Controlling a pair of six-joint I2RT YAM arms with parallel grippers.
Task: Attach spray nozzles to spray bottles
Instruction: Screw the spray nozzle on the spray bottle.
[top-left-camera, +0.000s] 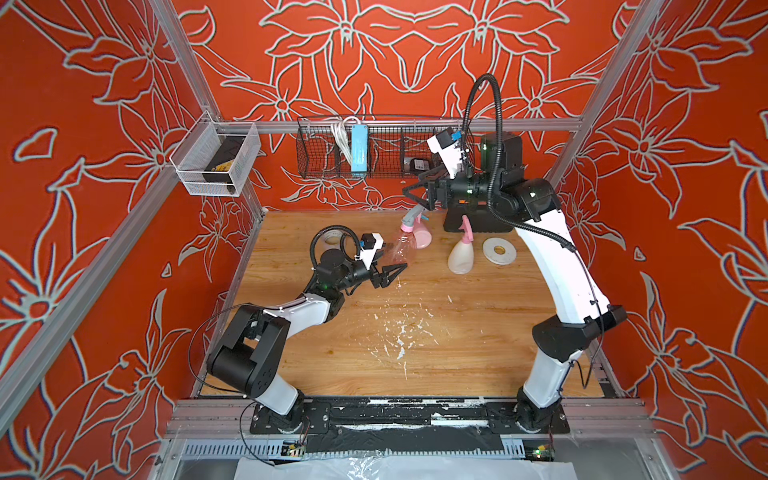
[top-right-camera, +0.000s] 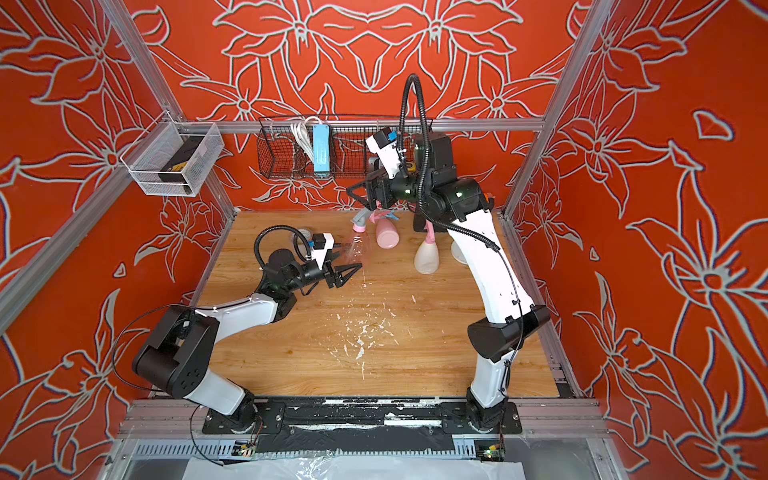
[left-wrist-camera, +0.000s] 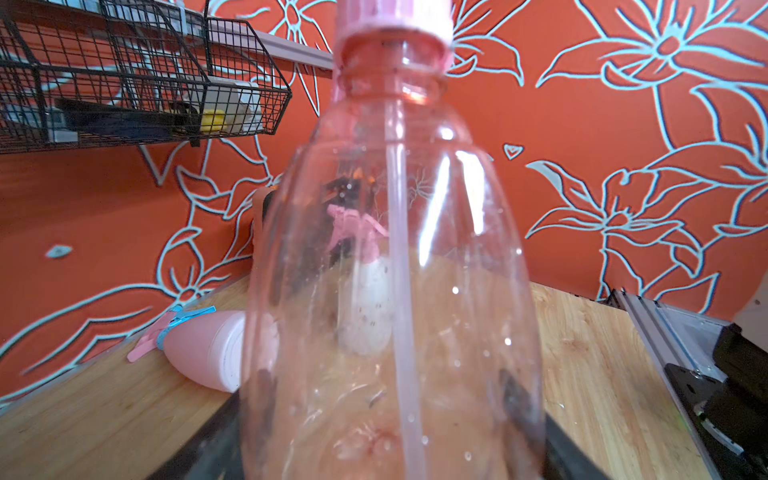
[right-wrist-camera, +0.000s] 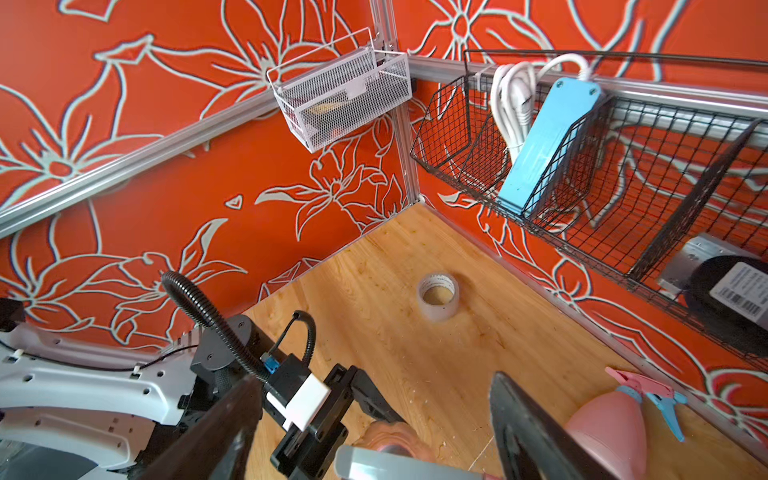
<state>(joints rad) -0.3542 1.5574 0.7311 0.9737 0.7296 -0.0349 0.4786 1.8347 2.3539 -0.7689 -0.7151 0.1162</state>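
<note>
The translucent pink bottle (left-wrist-camera: 395, 291) is held tilted off the table between the jaws of the left gripper (top-left-camera: 390, 277), clamped low on its body. A slip or a crushed wall is judged possible, as the plastic is thin and smooth. Beyond those jaws, the pink-and-grey nozzle (top-left-camera: 409, 219) is seated on the neck, and its dip tube (left-wrist-camera: 401, 291) is seen inside. Whether the collar is fully threaded cannot be told. Just past it, the right gripper (top-left-camera: 415, 199) is spread wide, clear of the nozzle, so a loose collar could drop off.
</note>
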